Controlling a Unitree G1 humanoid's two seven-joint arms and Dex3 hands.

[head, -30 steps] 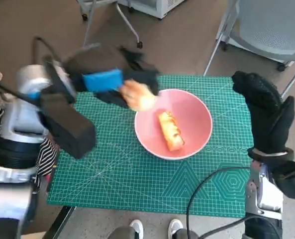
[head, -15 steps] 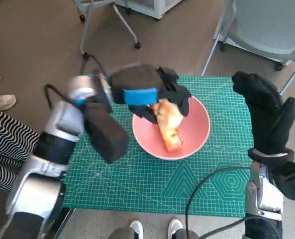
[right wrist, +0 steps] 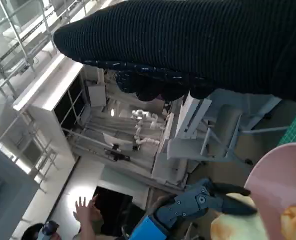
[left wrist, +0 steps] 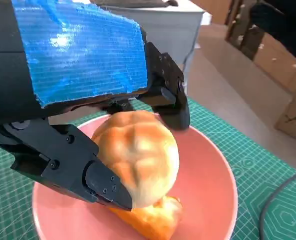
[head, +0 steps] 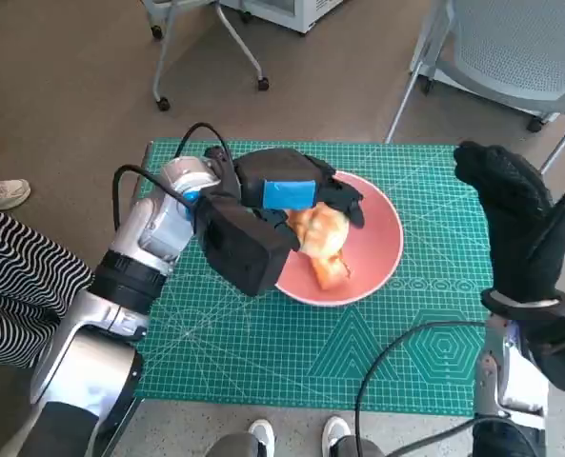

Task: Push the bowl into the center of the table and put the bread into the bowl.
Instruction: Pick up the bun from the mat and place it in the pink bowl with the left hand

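Observation:
A pink bowl (head: 368,243) sits near the middle of the green cutting mat (head: 263,333). Inside it lies a long bread piece (head: 328,271). My left hand (head: 287,190) hovers over the bowl's left side and grips a round bread roll (head: 318,228), which touches the long piece below. The left wrist view shows the roll (left wrist: 138,155) held between black fingers (left wrist: 103,185) above the bowl (left wrist: 207,185), with the long piece (left wrist: 150,222) under it. My right hand (head: 520,224) is raised at the mat's right edge, fingers straight, holding nothing. The right wrist view catches the bowl's rim (right wrist: 277,175).
An office chair (head: 511,57) stands behind the table on the right and a wheeled chair base (head: 206,48) at the back left. A person's striped leg (head: 15,295) and shoe (head: 1,190) are at the left. Shoes (head: 296,436) show at the table's front edge.
My left hand has carried the round roll rightward from the bowl's left rim and lowered it into the bowl onto the long piece. The right hand has hardly moved.

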